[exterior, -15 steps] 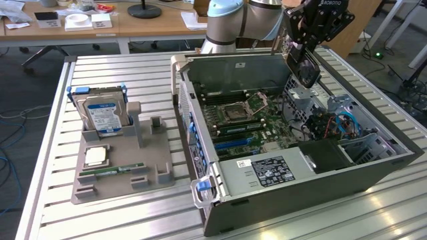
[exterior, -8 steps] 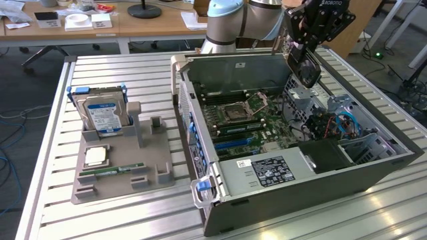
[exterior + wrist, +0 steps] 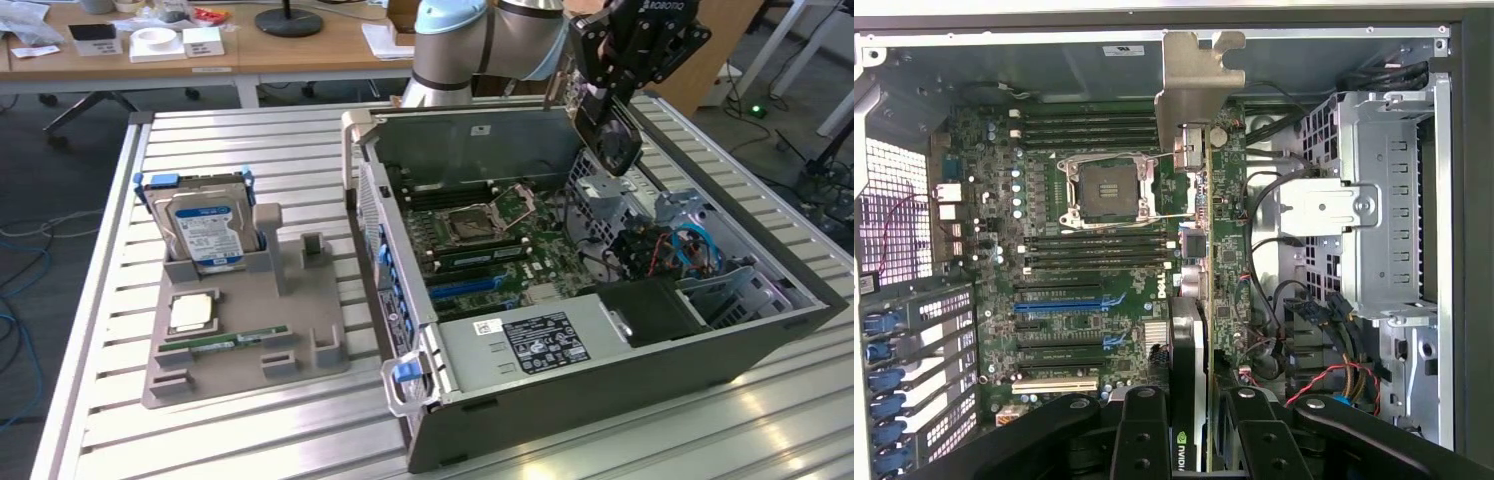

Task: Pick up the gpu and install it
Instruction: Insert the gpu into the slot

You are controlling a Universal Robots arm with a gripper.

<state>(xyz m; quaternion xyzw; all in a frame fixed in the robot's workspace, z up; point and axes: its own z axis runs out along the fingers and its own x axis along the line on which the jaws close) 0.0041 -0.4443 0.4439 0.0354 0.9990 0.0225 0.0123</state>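
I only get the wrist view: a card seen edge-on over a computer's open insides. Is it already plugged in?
Observer: No. In the exterior view the graphics card hangs from the gripper over the far end of the computer case, away from the board's slots.
Operator: What is the computer sitting on?
Observer: It lies on its side on a slatted metal table.
Operator: Anything else on that table?
Observer: A grey tray lies at the exterior view's left of the case, with a hard drive standing upright in it.
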